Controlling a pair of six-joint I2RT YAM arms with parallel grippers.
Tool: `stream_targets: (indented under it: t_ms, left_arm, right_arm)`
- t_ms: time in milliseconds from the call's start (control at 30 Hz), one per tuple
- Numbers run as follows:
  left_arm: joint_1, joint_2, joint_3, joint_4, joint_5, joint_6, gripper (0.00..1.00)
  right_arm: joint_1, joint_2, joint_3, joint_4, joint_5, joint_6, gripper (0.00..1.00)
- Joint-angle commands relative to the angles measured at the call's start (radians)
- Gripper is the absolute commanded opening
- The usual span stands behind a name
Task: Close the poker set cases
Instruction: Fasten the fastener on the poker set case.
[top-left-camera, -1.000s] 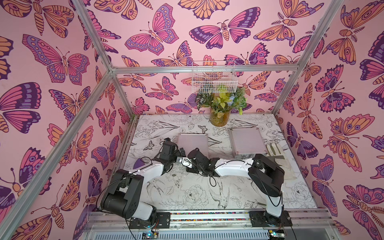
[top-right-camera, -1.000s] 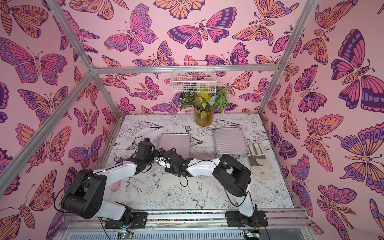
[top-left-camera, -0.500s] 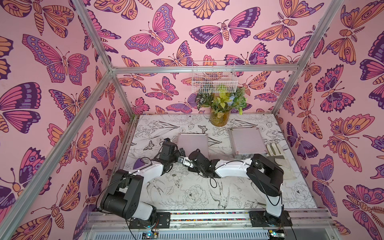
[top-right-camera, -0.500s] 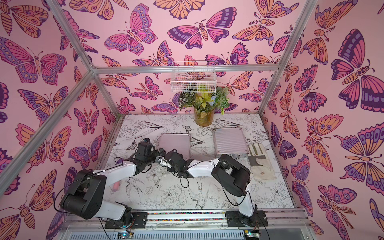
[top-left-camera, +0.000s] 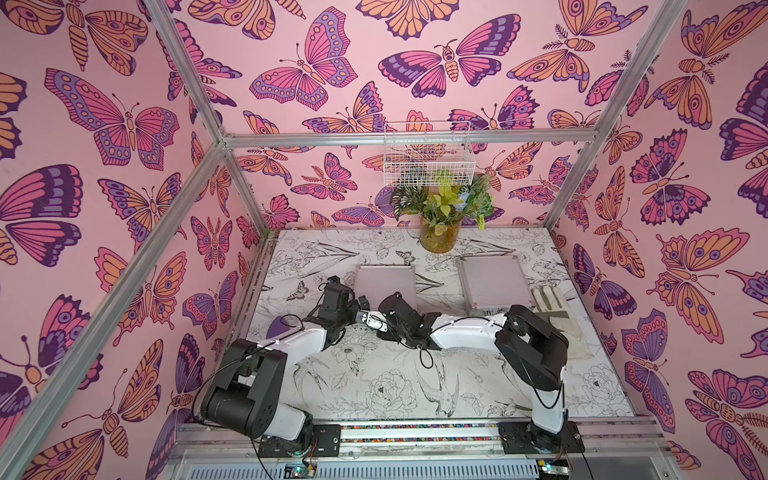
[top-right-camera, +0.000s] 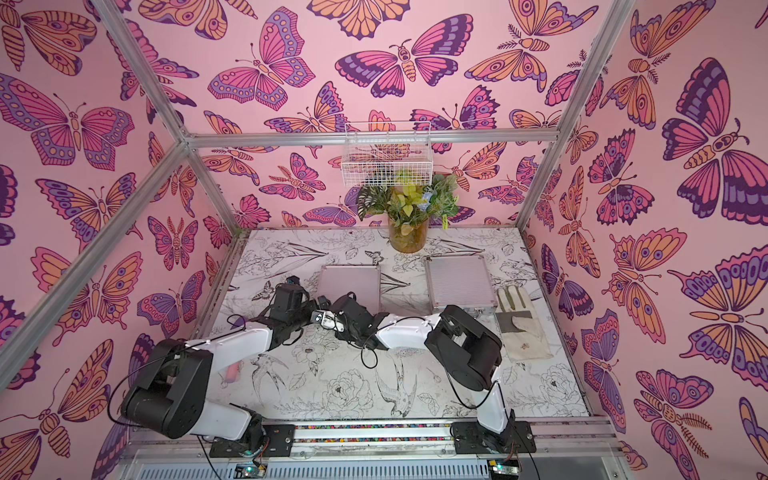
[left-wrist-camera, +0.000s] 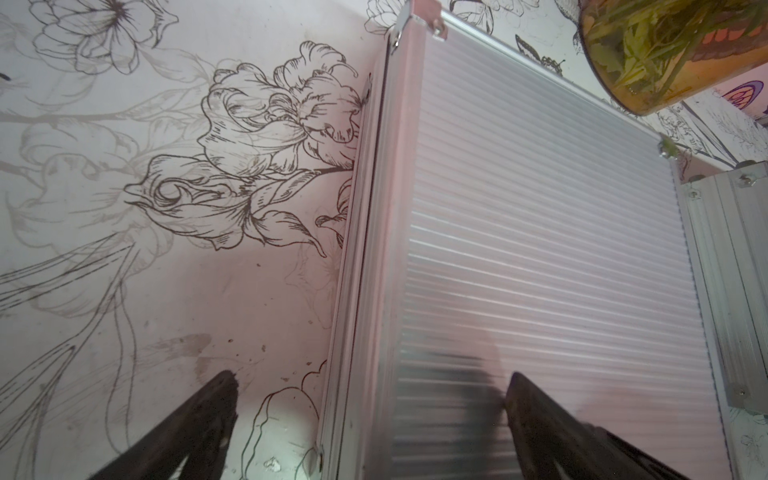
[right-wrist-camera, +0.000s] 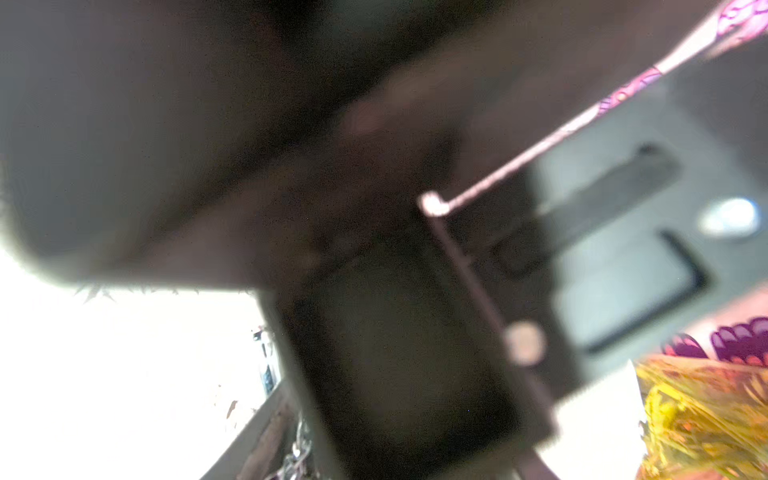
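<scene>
**Top views.** The enclosure has pink butterfly-print walls (top-left-camera: 124, 124) braced by aluminium struts (top-left-camera: 407, 139). The table (top-left-camera: 374, 386) carries a black-and-white floral line print. In both top views a white wire basket (top-left-camera: 428, 153) hangs on the 12 o'clock wall. A vase of greenery (top-left-camera: 438, 239) stands beneath it at the table's 12 o'clock edge. The left poker case (top-left-camera: 384, 286) lies at about 11 o'clock from table centre and the right poker case (top-left-camera: 494, 289) at about 2 o'clock, well apart. Both ribbed lids lie flat. A pale work glove (top-left-camera: 555, 320) lies just beside the right poker case, at its 3 o'clock side. The left gripper (top-left-camera: 360, 303) and right gripper (top-left-camera: 372, 320) meet at the 6 o'clock edge of the left poker case.

**Left wrist view.** The left gripper (left-wrist-camera: 370, 378) has its fingers wide apart, straddling one side edge of the left poker case (left-wrist-camera: 540, 228). One finger is over the table (left-wrist-camera: 124, 291) and the other over the lid. The lid sits on the base with a thin dark seam between them. The table print is smudged and speckled here.

**Right wrist view.** The picture is blurred and mostly dark. Whether the right gripper's fingers are apart or together cannot be told.
</scene>
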Motion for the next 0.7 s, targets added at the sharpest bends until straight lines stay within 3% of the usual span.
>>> stream_targets:
  t_ms: [0, 300, 667]
  left_arm:
    - [0.007, 0.027, -0.057, -0.182, -0.014, 0.038, 0.99]
    - [0.007, 0.026, -0.057, -0.18, -0.012, 0.041, 0.99]
    - [0.007, 0.023, -0.056, -0.179, -0.009, 0.045, 0.99]
  right_arm:
    - [-0.07, 0.099, -0.04, -0.321, -0.016, 0.02, 0.58]
    - [-0.081, 0.13, 0.011, -0.38, -0.044, -0.001, 0.51]
    - [-0.112, 0.13, 0.049, -0.435, -0.117, -0.013, 0.28]
